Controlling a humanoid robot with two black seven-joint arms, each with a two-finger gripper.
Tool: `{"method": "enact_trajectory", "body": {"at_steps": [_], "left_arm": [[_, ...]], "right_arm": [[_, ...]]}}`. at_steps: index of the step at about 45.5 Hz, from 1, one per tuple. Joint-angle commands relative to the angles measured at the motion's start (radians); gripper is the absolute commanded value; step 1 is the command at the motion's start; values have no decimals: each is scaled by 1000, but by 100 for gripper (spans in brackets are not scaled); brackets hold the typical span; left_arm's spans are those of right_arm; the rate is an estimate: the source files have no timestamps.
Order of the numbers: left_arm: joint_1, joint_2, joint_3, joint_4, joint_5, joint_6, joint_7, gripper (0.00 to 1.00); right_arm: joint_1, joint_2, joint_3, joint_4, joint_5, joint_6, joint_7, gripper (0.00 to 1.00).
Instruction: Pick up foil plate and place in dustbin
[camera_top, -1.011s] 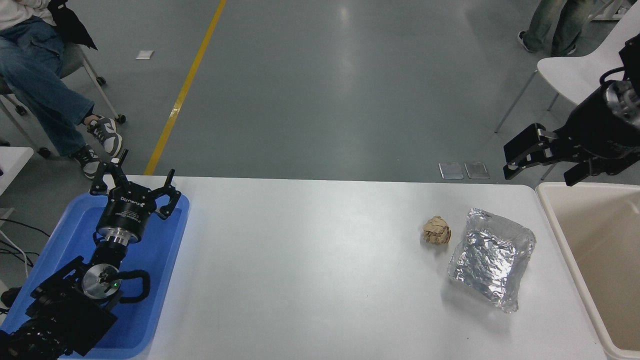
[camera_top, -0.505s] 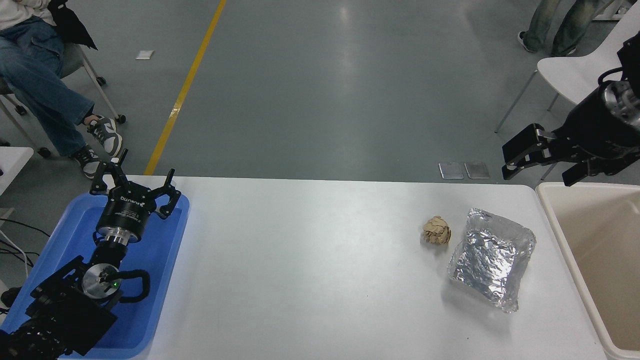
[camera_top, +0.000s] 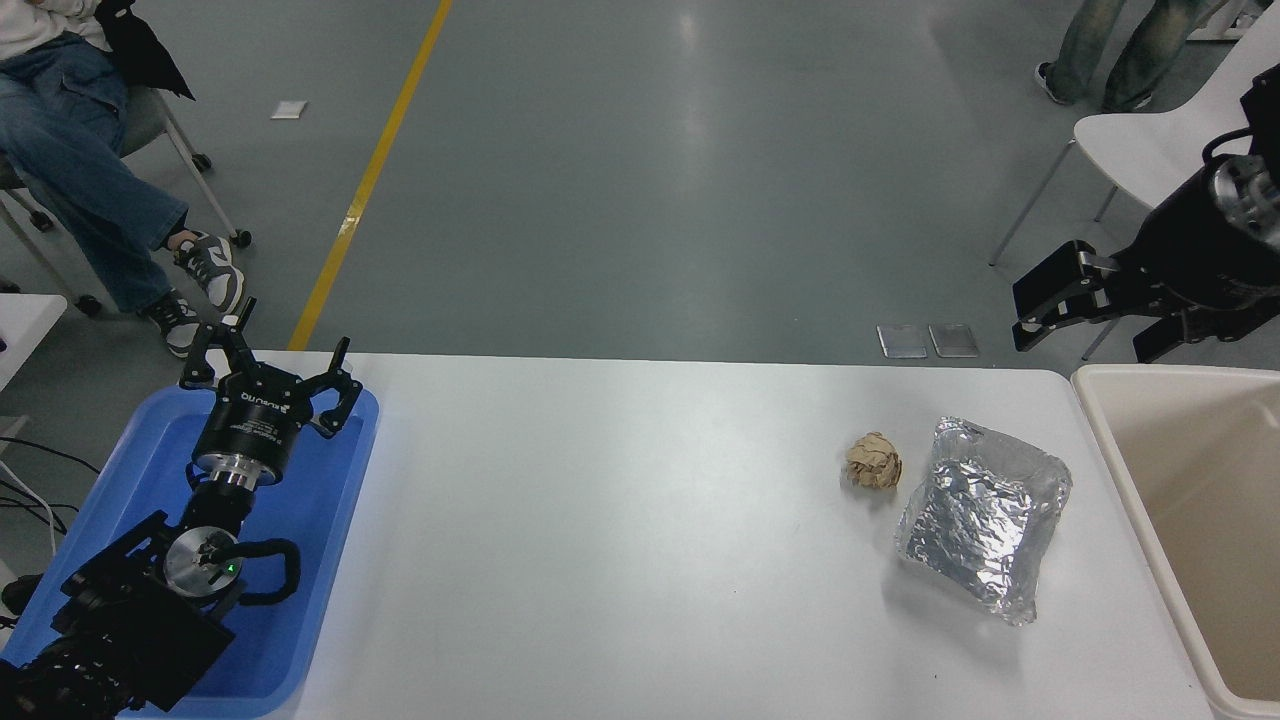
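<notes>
The foil plate (camera_top: 983, 517), a crinkled silver tray, lies on the white table (camera_top: 620, 540) at the right. The cream dustbin (camera_top: 1195, 520) stands just right of the table, cut off by the picture's edge. My right gripper (camera_top: 1085, 325) is open and empty, held in the air beyond the table's far edge, above and behind the foil plate and near the dustbin's far corner. My left gripper (camera_top: 268, 368) is open and parked over the blue tray at the lower left.
A small crumpled tan paper ball (camera_top: 873, 461) lies just left of the foil plate. A shallow blue tray (camera_top: 330, 540) sits at the table's left end. A person sits at the top left; another person's legs and a white chair (camera_top: 1150, 140) are at the top right.
My right gripper has barely moved. The foil plate, paper ball and left arm have not moved.
</notes>
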Motion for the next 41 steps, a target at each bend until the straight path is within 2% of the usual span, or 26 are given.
{"method": "enact_trajectory", "body": {"at_steps": [1,25,41], "left_arm": [[0,0,0,0,0,0,-1,100],[0,0,2,0,0,0,0,100],[0,0,0,0,0,0,0,100]], "right_arm": [[-21,-2,14,-8,-3,0,0,100],[-77,-59,-55,-77,10,0,2,100],[-346,-118,-58,-116,-3,0,0,100]]}}
